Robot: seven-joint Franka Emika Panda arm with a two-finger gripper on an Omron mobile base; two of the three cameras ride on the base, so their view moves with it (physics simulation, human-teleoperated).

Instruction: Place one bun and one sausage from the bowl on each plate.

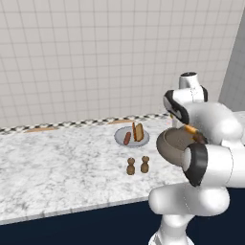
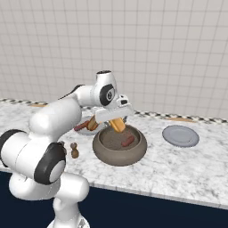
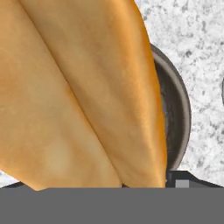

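1. Midway through the job, your jaws (image 2: pixel 117 119) are closed on a bun (image 2: pixel 118 124), holding it just above the bowl (image 2: pixel 119 153); seen from the hand, the bun (image 3: pixel 83 92) hangs over the bowl's rim (image 3: pixel 181 118).
2. One sausage (image 2: pixel 128 141) lies in the bowl on the marble tabletop (image 2: pixel 178 164).
3. To the left of the bowl, one plate (image 1: pixel 119 139) already carries a sausage (image 1: pixel 127 138) and a bun (image 1: pixel 139 131), so by the look of it that serving is done.
4. To the right of the bowl, apart from it, the other plate (image 2: pixel 180 136) is bare.
5. Judging by this, you are on the second serving: carry the bun right, clear of the bowl's wall, lower it onto the bare plate and release; the sausage comes after.
6. Two small brown shakers (image 1: pixel 138 165) stand in front of the served plate, off your likely path.
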